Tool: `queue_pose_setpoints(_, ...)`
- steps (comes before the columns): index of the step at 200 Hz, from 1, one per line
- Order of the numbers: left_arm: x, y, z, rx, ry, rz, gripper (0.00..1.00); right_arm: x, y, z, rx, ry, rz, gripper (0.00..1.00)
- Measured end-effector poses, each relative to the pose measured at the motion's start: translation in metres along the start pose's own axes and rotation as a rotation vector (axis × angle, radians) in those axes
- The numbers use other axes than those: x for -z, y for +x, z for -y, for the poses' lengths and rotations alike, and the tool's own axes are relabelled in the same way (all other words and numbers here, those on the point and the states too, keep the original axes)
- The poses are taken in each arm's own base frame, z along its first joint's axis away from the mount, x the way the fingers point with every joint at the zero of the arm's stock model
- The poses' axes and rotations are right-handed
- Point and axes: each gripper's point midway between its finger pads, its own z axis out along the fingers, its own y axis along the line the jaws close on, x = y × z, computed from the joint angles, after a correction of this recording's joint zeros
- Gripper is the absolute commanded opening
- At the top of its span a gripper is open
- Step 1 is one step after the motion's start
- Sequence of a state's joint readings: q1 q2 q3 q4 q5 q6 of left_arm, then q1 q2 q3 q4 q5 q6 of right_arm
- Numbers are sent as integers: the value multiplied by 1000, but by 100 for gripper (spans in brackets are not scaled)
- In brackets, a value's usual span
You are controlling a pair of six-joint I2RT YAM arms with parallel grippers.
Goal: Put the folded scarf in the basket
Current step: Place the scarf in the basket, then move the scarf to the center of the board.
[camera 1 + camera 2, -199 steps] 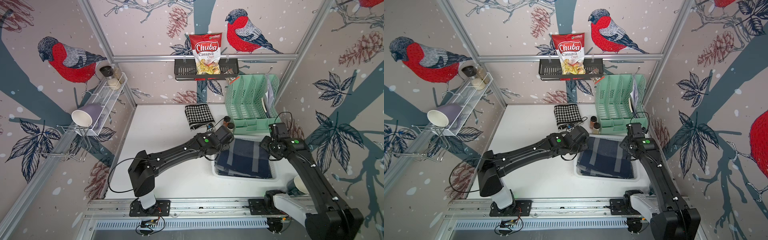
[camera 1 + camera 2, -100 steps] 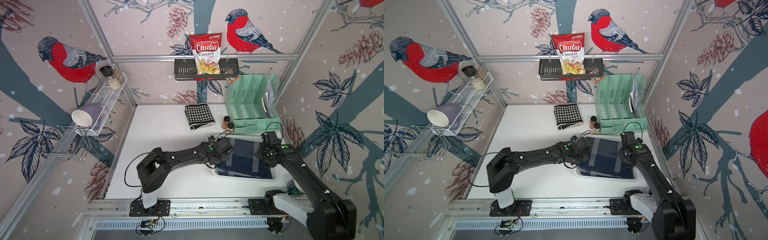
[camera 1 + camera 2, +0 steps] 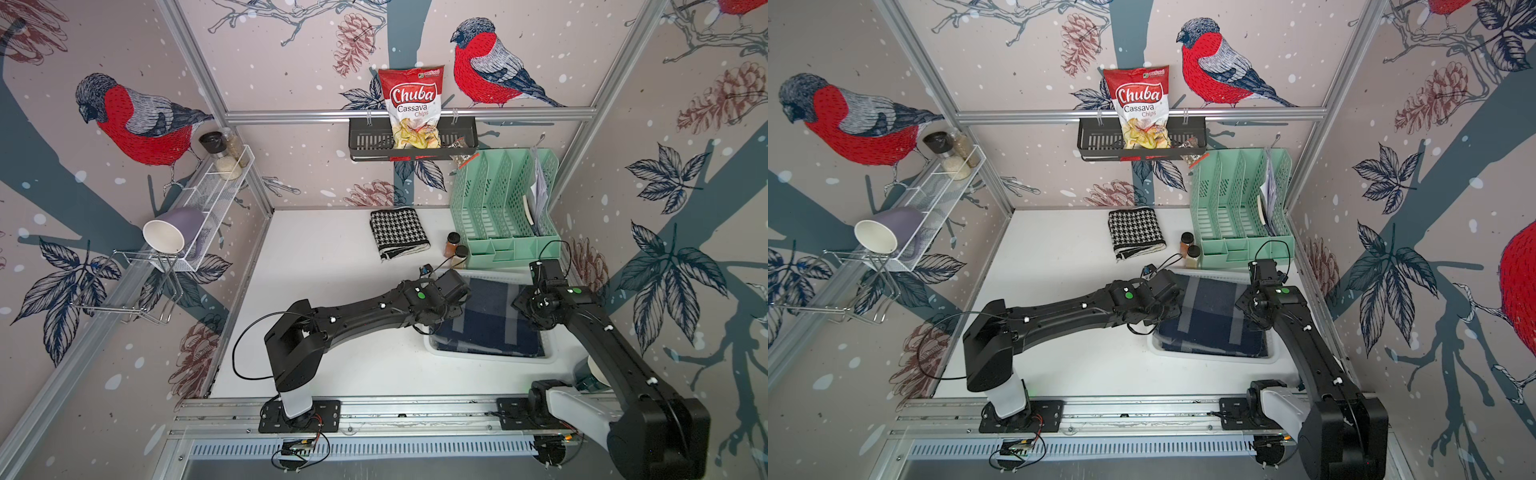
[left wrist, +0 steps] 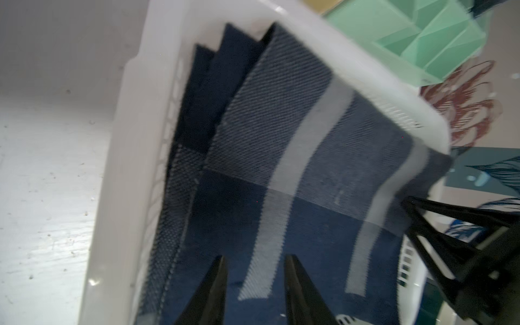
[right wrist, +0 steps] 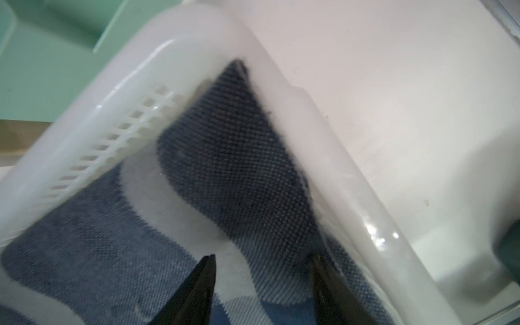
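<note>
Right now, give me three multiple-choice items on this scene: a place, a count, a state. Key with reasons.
1. Where does the navy scarf lie? A) on the table B) on the black shelf C) in the white basket
2. How many spice jars stand beside the mint organiser? A) two B) one C) four
3. The left gripper is: A) shut on the scarf B) open, holding nothing C) out of view
Key: C, the scarf fills the basket; A, two jars show there; B, its fingers stand apart above the cloth.

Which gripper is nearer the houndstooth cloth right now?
Left. The left gripper hangs over the basket edge nearest the houndstooth cloth; the right gripper is over the opposite edge.
</note>
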State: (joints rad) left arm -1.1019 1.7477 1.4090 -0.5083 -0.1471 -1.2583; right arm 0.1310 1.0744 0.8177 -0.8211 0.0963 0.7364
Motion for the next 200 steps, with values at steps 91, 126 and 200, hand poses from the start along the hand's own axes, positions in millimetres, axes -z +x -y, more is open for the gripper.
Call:
queue_pose_setpoints(91,60,-70,1,58,79,173,49,66,-18,-77,130,-209,150,64)
queue_pose_setpoints(126,55,-122,-55,132,33,244,52,80,-13,-104,180,-297,174,64)
queue_pose_setpoints(200,1,-248,-136,189,10,277,62,78,6,-136,265,-383,145,65)
